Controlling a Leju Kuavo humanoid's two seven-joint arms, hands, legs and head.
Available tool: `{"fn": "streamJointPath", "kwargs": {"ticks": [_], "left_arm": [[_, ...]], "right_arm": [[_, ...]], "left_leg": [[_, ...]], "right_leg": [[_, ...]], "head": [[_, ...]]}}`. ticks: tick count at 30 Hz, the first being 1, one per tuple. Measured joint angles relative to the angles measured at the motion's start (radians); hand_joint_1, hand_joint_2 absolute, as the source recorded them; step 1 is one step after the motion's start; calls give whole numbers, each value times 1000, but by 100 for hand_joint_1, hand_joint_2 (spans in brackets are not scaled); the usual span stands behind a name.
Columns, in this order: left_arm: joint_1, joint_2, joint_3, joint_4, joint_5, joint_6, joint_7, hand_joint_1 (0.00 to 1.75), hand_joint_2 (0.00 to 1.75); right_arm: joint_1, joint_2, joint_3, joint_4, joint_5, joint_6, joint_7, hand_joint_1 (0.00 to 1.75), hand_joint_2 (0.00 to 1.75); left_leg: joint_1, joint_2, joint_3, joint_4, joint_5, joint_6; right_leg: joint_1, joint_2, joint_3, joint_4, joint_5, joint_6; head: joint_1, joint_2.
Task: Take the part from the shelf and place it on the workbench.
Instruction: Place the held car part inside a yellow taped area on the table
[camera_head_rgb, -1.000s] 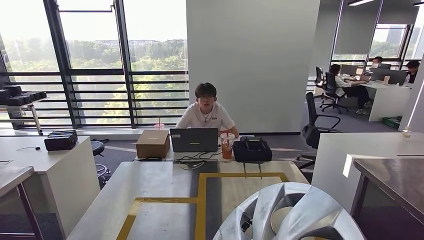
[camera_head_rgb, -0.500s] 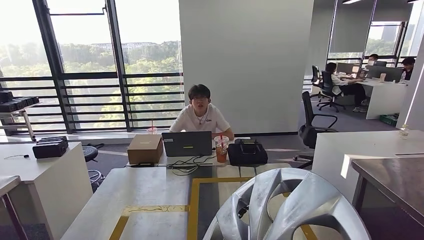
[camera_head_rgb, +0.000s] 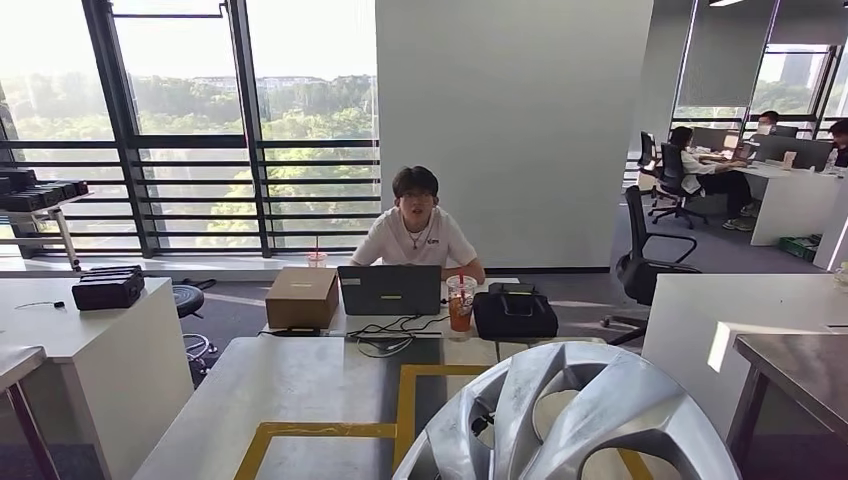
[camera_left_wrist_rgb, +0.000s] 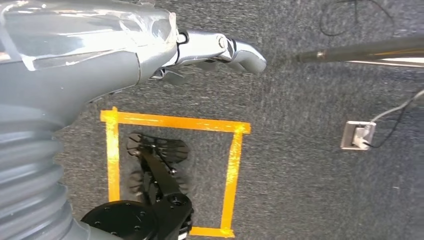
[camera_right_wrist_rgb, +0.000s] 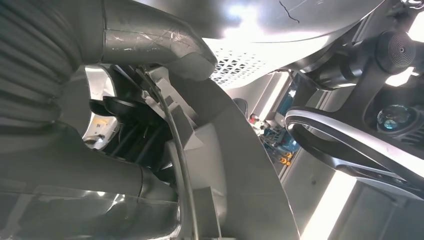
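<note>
Head view: one silver part (camera_head_rgb: 565, 420) at 5 o'clock, above one workbench (camera_head_rgb: 300, 385).
Right hand (camera_right_wrist_rgb: 100, 150): grips the part.
Left hand (camera_left_wrist_rgb: 150, 45): fingers together, empty.

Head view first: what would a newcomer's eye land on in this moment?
The big silver spoked wheel cover looms at the bottom of the head view, low and close to the camera, above the grey workbench with yellow tape lines. Behind the bench a person in a white T-shirt sits at a dark laptop, between a brown cardboard box and a red drink cup. In the right wrist view, the right robot hand grips the cover's grey inner side.
</note>
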Motion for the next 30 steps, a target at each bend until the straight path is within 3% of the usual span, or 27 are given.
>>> {"fn": "streamJointPath", "kwargs": {"ticks": [1, 3, 6, 8, 10, 11, 12, 13, 15, 16, 18, 21, 23, 25, 26, 27, 28, 29, 30], "left_arm": [[0, 0, 0, 0, 0, -1, 0, 0, 175], [0, 0, 0, 0, 0, -2, -2, 0, 175], [0, 2, 0, -3, 2, -3, -3, 0, 175], [1, 2, 0, -4, 5, -2, -3, 0, 175], [2, 2, 0, -4, 8, 0, -2, 0, 175], [3, 2, 0, -4, 10, 2, 0, 0, 175], [3, 2, 0, -4, 13, 2, 2, 0, 175], [4, 2, 0, -4, 17, 4, 4, 0, 175], [6, 3, 1, -4, 24, 6, 8, 0, 175], [8, 4, 1, -4, 26, 7, 10, 0, 175], [13, 4, 0, -5, 30, 7, 11, 0, 175], [17, 1, 0, -4, 37, 6, 13, 0, 175], [18, 0, 0, -4, 43, 6, 18, 0, 175], [18, 0, 0, -4, 53, 6, 23, 0, 175], [19, 0, 0, -4, 56, 6, 25, 0, 175], [19, 0, 0, -4, 58, 6, 27, 0, 175], [20, 0, 0, -4, 59, 6, 28, 0, 175], [20, 0, 0, -4, 59, 6, 28, 0, 175], [20, 0, 0, -4, 59, 6, 28, 0, 175]], "right_arm": [[-2, 0, 1, 1, 0, 0, 0, 175, 175], [-4, -1, 2, 2, 0, 0, 0, 175, 175], [-7, 0, 4, 2, -1, -2, 0, 175, 175], [-10, 1, 6, 1, -2, -5, 1, 175, 175], [-10, 2, 9, 2, -3, -8, 3, 175, 175], [-10, 2, 10, 2, -3, -10, 4, 175, 175], [-10, 2, 11, 2, -4, -10, 5, 175, 175], [-10, 3, 12, 2, -6, -11, 6, 175, 175], [-11, 4, 14, 2, -8, -12, 9, 175, 175], [-12, 6, 16, 2, -9, -12, 10, 175, 175], [-14, 8, 18, 2, -9, -14, 13, 175, 175], [-16, 10, 23, 2, -11, -17, 15, 175, 175], [-19, 9, 27, 2, -12, -22, 18, 175, 175], [-20, 8, 30, 2, -11, -28, 22, 175, 175], [-20, 8, 32, 2, -7, -33, 26, 175, 175], [-20, 7, 34, 2, -2, -40, 30, 175, 175], [-20, 7, 36, 2, 5, -49, 35, 175, 175], [-20, 7, 37, 2, 13, -60, 41, 175, 175], [-20, 8, 37, 2, 23, -73, 47, 175, 175]], "left_leg": [[-2, 0, 4, 1, -8, -5], [-4, 0, 10, 6, -17, -16], [2, 2, -6, 38, -31, -32], [8, 7, -68, 155, -70, -47], [14, 12, -155, 288, -116, -55], [15, 12, -182, 313, -121, -56], [16, 13, -191, 303, -106, -55], [15, 13, -182, 256, -70, -51], [6, 14, -138, 115, 22, -31], [-1, 11, -121, 60, 47, -20], [-10, 4, -108, 10, 52, -5], [-6, 4, -74, -8, 63, 10], [-4, 7, -58, -10, 63, 17], [-4, 6, -54, -8, 56, 19], [-5, 5, -51, -8, 52, 19], [-5, 3, -46, -7, 47, 17], [-4, 1, -39, -7, 42, 15], [-4, -1, -30, -7, 36, 12], [-5, -3, -22, -6, 30, 8]], "right_leg": [[2, -2, 13, -40, 21, -9], [6, -2, 21, -59, 25, -35], [-2, 0, 41, -66, 26, -52], [-5, 1, 53, -71, 20, -60], [-4, 1, 63, -71, 9, -64], [-4, 2, 71, -71, 3, -64], [-3, 3, 80, -71, -4, -63], [-2, 4, 92, -72, -11, -63], [3, 5, 111, -73, -26, -59], [5, 7, 118, -74, -33, -56], [11, 12, 128, -76, -39, -45], [14, 11, 131, -43, -54, -32], [11, 8, 82, 52, -97, -32], [7, 8, -1, 178, -140, -31], [6, 7, -32, 211, -148, -27], [5, 7, -43, 205, -136, -20], [5, 6, -35, 160, -106, -12], [5, 5, -12, 88, -63, -2], [5, 4, 10, 19, -25, -1]], "head": [[0, 0], [0, 0], [-2, 0], [-3, 0], [-4, 1], [-5, 1], [-5, 1], [-5, 0], [-5, 0], [-5, 0], [-5, 0], [-4, 0], [-2, 0], [-1, 0], [-1, 0], [-1, 0], [-1, 0], [-1, 0], [0, 0]]}}
